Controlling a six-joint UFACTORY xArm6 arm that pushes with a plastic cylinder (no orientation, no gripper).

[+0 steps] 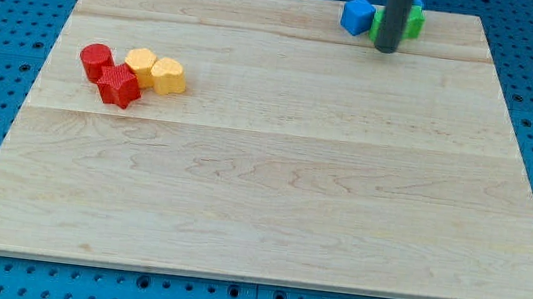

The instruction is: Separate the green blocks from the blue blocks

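Camera view shows my tip (pixel 386 48) resting on the wooden board (pixel 262 189) near the view's top right; it is a bare rod, with nothing to open, close or hold. Just to its left sits the blue cube (pixel 358 16). Behind the rod a green block (pixel 414 22) shows, partly hidden. Well apart at the view's left cluster a red cylinder (pixel 96 58), a red star-shaped block (pixel 119 86) and two yellow blocks (pixel 141 62) (pixel 168 76)

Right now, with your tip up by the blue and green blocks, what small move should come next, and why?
Probably nudge my tip toward the view's right, pushing the green block off. The blue cube sits just left of the rod, the green one right, partly hidden.
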